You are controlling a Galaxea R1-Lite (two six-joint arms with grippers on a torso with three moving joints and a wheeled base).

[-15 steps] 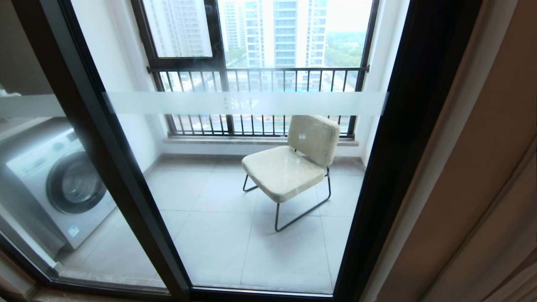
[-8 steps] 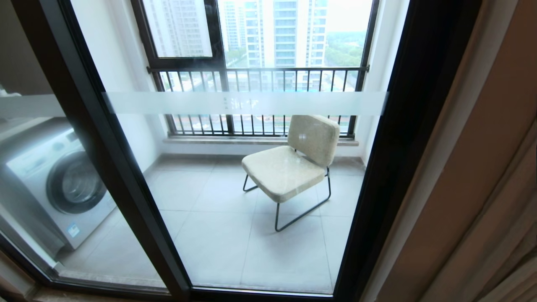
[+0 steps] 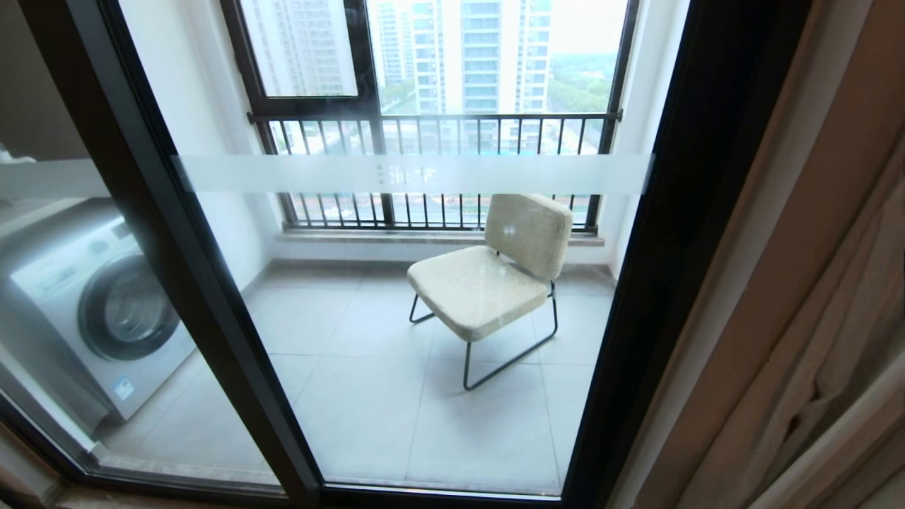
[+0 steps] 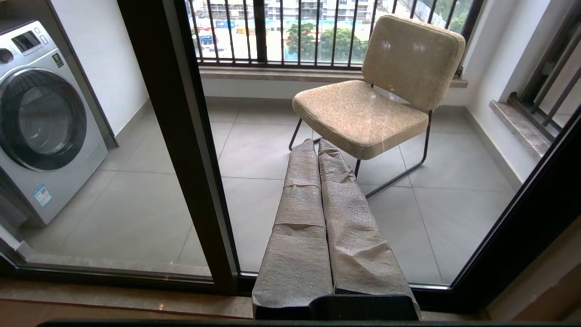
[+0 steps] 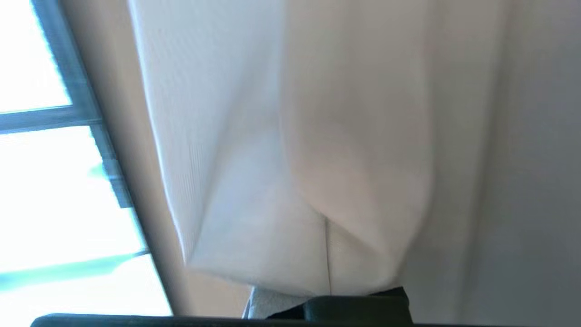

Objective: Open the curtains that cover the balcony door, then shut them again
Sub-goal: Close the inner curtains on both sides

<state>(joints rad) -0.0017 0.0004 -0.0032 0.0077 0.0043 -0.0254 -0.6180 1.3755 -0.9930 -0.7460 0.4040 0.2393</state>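
Curtains (image 3: 813, 339) bunched at right of balcony door (image 3: 424, 297), glass uncovered. Fabric soft, light, slippery; grip hemmed vertical edge. Right gripper (image 5: 327, 297) clenched, pressed into folds; left gripper (image 4: 324, 154) clenched, empty.

Balcony contents: beige cushioned chair (image 3: 495, 272) on thin black metal legs, standing on grey floor tiles (image 3: 368, 396). Front-loading washing machine (image 3: 99, 311) at left. Black railing bars (image 3: 431, 138) behind chair; high-rise buildings (image 3: 481, 53) beyond.

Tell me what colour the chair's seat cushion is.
Beige, speckled; the chair shows best in the left wrist view.
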